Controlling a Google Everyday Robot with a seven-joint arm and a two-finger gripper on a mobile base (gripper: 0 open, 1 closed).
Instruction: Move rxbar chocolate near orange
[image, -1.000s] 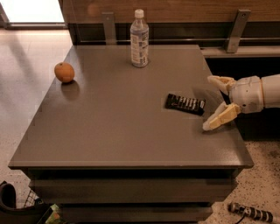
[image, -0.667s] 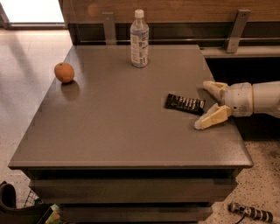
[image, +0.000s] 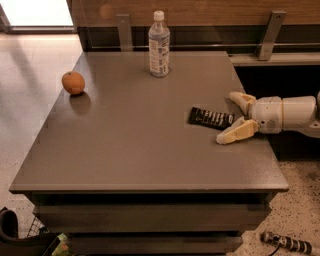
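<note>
The rxbar chocolate (image: 211, 118), a flat black bar with white lettering, lies on the right side of the grey table (image: 135, 150). My gripper (image: 231, 116) comes in low from the right, open, with one cream finger (image: 242, 99) behind the bar's right end and the other in front of it. The fingertips straddle that end without closing on it. The orange (image: 73, 82) sits near the table's far left edge, well away from the bar.
A clear plastic bottle (image: 159, 45) stands upright at the table's back centre. A wooden wall with metal brackets (image: 270, 35) runs behind the table. A dark object (image: 287, 243) lies on the floor at the lower right.
My gripper has slid left toward the bar, so its open fingers now straddle the bar's right end. The bar, orange and bottle have not moved.
</note>
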